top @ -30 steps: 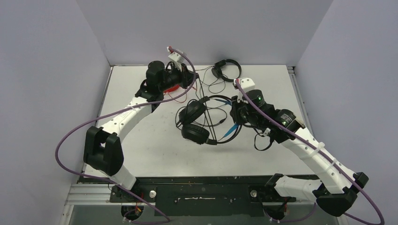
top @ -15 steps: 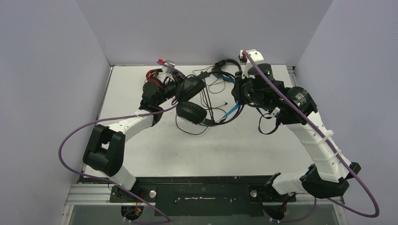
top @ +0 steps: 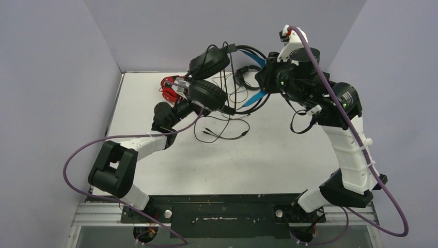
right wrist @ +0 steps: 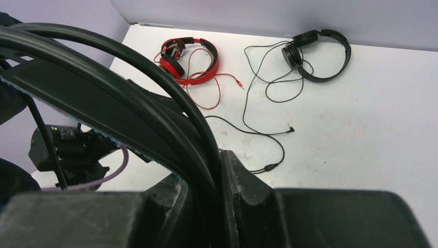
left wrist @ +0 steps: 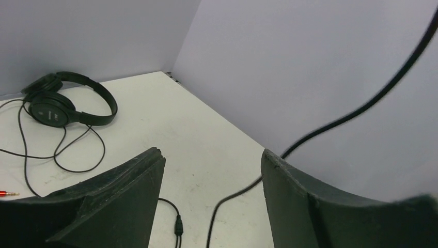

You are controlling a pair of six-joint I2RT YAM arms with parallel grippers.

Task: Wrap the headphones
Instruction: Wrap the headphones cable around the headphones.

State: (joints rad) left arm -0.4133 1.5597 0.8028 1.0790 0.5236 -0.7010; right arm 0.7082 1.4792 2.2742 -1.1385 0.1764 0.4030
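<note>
We find right claw (right wrist: 219, 173) clamped on blue-band headphones (top: 208, 96), raised close to back wall (top: 155, 31). Left claw (left wrist: 212, 155) gapes just below the cups. Black headphones (left wrist: 49, 111) and red headphones (right wrist: 170, 66) lie on table (top: 289, 155) below. Black cord (left wrist: 361, 106) passes left claw, ends cut off.

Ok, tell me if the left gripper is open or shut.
Open: the left gripper shows its fingers wide apart in its wrist view.

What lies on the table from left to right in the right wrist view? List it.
Red headphones → red cord's plug → black headphones. The held headphones span the foreground, so they are left out.
</note>
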